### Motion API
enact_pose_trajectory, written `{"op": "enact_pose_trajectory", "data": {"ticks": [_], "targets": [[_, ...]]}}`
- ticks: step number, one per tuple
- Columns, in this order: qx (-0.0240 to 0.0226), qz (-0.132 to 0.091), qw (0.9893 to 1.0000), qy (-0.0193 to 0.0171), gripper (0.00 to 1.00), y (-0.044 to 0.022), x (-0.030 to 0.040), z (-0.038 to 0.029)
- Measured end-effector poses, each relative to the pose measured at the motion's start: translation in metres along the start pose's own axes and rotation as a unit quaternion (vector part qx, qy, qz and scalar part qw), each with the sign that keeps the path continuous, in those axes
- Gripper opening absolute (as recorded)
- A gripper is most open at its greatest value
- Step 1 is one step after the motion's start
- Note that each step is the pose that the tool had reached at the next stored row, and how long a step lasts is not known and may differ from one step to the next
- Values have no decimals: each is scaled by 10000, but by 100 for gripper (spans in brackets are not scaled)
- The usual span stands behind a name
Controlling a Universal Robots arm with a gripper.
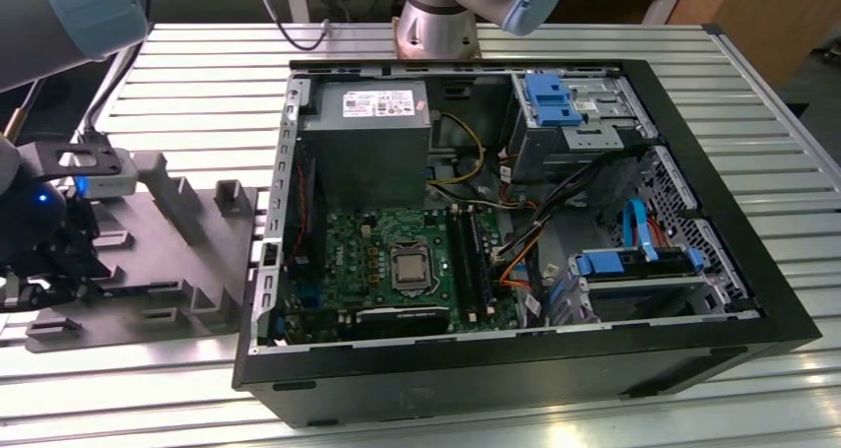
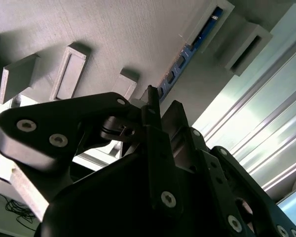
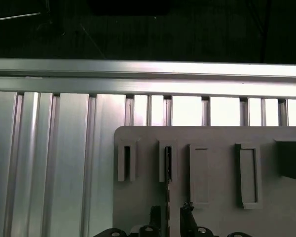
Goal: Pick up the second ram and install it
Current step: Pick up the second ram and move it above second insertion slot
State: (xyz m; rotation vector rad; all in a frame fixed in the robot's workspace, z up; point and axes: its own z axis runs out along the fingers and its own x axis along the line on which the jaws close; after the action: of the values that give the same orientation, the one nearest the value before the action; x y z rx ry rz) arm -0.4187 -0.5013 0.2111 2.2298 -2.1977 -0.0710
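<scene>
We find the second ram [image 3: 167, 168] standing on edge in a narrow slot of the grey holder [image 3: 217, 138]. In the first wrist view it is a thin dark line that runs from the slot down between the two fingertips of the gripper [image 3: 170, 216]. The fingers stand a little apart, one on each side of the stick, with a sliver of grey holder showing between the stick and each finger. We read the gripper as partly open and straddling the near end of the ram, with nothing clamped in it.

The second wrist view looks along the stick from behind the dark fingers [image 2: 175, 116]. From here we can make out its blue-green board and a row of small chips, with the far end sitting in a raised grey pocket. The first wrist view gives only the stick's top edge, but it lays out the neighbouring slots in the holder and the slatted metal table [image 3: 54, 158] beneath.

In the exterior view we see the holder at that view's left, just beside the open computer case [image 1: 526, 374]. The case lies on its side with its green motherboard [image 1: 374, 236] facing up.
</scene>
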Motion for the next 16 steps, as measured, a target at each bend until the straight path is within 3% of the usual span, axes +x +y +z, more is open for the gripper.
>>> {"op": "enact_pose_trajectory", "data": {"ticks": [16], "targets": [[-4, -139, 9999, 5, 30, -3, 7, 89]]}}
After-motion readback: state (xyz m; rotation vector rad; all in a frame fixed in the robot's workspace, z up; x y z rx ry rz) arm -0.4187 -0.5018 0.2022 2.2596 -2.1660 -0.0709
